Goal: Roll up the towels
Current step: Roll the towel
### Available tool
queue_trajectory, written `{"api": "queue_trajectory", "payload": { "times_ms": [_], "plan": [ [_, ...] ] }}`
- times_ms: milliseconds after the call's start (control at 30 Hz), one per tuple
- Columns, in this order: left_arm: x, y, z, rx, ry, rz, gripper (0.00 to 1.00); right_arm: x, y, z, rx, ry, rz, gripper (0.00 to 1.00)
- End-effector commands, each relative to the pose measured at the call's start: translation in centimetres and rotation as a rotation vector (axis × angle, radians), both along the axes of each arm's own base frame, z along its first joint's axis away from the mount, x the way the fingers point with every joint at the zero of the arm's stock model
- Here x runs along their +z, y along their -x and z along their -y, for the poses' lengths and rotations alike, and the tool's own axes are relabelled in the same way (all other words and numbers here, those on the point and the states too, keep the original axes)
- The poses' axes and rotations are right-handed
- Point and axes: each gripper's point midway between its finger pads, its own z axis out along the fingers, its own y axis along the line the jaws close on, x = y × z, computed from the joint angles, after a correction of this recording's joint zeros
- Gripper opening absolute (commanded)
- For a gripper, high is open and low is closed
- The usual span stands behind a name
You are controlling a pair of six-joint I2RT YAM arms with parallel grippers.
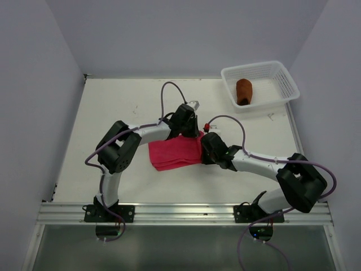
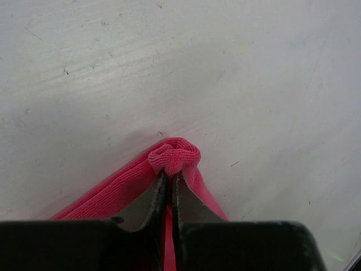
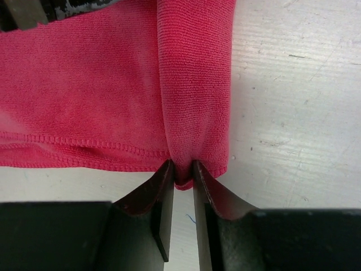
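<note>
The bright pink towel (image 1: pixel 172 152) lies folded in the middle of the table, its right end turned up into a first small roll. My left gripper (image 2: pixel 170 175) is shut on the far end of that rolled edge (image 2: pixel 175 157). My right gripper (image 3: pixel 181 170) is opening at the near end of the same rolled fold (image 3: pixel 194 84). In the top view both grippers (image 1: pixel 189 131) (image 1: pixel 207 145) sit at the towel's right edge. The rust-brown towel (image 1: pixel 243 91) lies rolled up inside the white mesh basket (image 1: pixel 282 79) at the back right.
The basket stands at the table's far right corner. Bare white tabletop (image 1: pixel 113 107) lies left of and behind the pink towel. Grey walls close in the table on the left, right and back.
</note>
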Motion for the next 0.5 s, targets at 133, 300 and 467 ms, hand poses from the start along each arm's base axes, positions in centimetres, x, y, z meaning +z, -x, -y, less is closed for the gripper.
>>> {"api": "queue_trajectory", "payload": {
  "times_ms": [133,300,467],
  "plan": [
    [2.5,-3.3,-1.7,0.070,0.011,0.142,0.00,0.8,1.4,-0.6,0.011,-0.041,-0.046,0.33],
    [1.4,-2.9,-1.9,0.065,0.006,0.124,0.00,2.8,1.3,-0.6,-0.002,-0.086,-0.017,0.38],
    [0.6,-2.6,-2.2,0.069,-0.005,0.115,0.00,5.0,0.9,-0.4,-0.033,-0.157,0.015,0.44]
  ]
}}
